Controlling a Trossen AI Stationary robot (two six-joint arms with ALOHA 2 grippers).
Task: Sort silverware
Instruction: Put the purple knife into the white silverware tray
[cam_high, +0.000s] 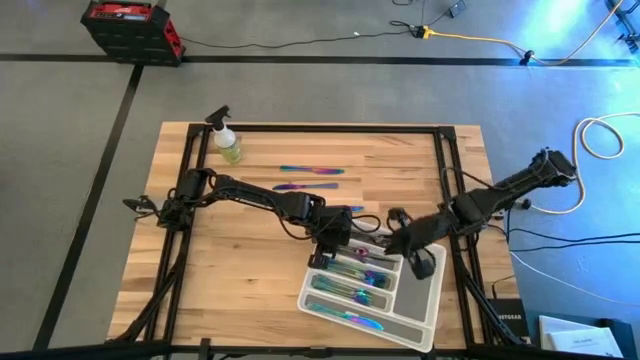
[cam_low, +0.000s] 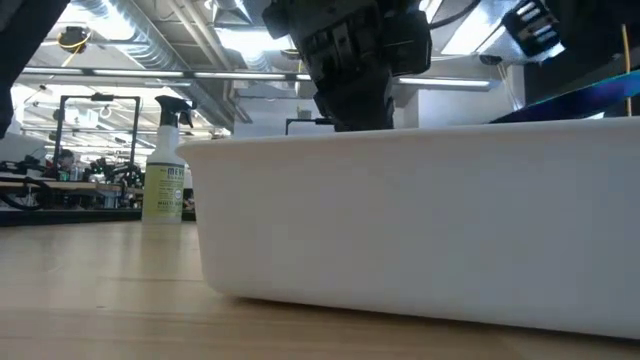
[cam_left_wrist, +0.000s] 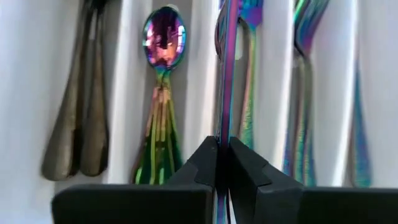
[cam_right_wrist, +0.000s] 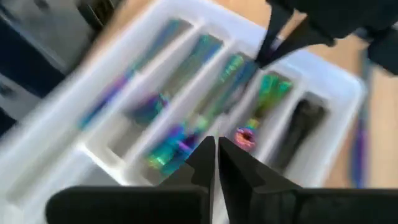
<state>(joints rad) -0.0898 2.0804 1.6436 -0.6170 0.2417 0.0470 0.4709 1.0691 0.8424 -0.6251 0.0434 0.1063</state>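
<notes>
A slim iridescent piece of silverware (cam_left_wrist: 225, 74) is pinched edge-on in the left gripper (cam_left_wrist: 223, 163), directly above a tray (cam_high: 420, 322) compartment; placing is in hand, so lowering and release are called for. Beside it, the right gripper (cam_right_wrist: 216, 154) hangs closed and empty.

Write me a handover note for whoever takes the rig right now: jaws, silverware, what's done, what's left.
Left gripper: over the tray, jaws shut on a thin iridescent piece that stands on edge above the compartments; not yet released.
Right gripper: above the tray, jaws shut, nothing seen in them.
Done: most compartments hold pieces, including an iridescent spoon and dark spoons in separate slots.
Left: three pieces lie on the table past the tray, near the spray bottle. Drop the held one first, then fetch those.
</notes>
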